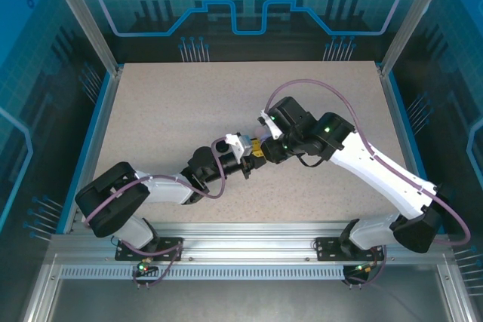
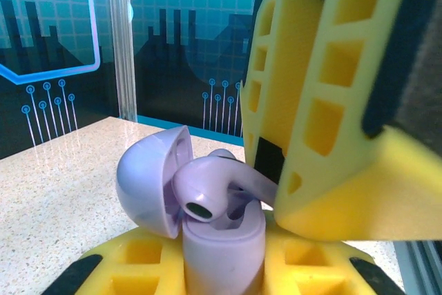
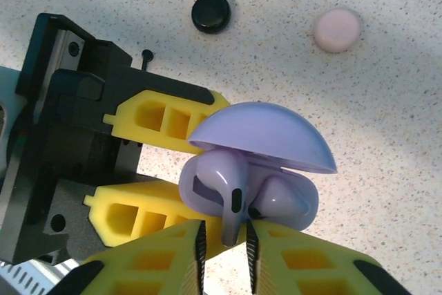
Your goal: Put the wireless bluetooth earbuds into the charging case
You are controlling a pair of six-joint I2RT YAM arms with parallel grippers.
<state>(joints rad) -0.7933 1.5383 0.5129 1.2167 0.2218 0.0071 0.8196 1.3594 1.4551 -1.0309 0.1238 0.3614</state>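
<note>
Lilac earbud (image 3: 217, 177) stem between right gripper's closing fingers; left gripper (image 3: 176, 160) clamps open case (image 3: 262, 136).

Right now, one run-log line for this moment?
step: insert | left end effector: holds open lilac charging case | right end effector: closes on lilac earbud stem, head at case mouth | other lilac earbud: in case

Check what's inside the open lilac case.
One lilac earbud sits seated in the lilac case. A second lilac earbud is partly in, its stem between the right gripper fingers. Buds and lid hide the wells underneath.
</note>
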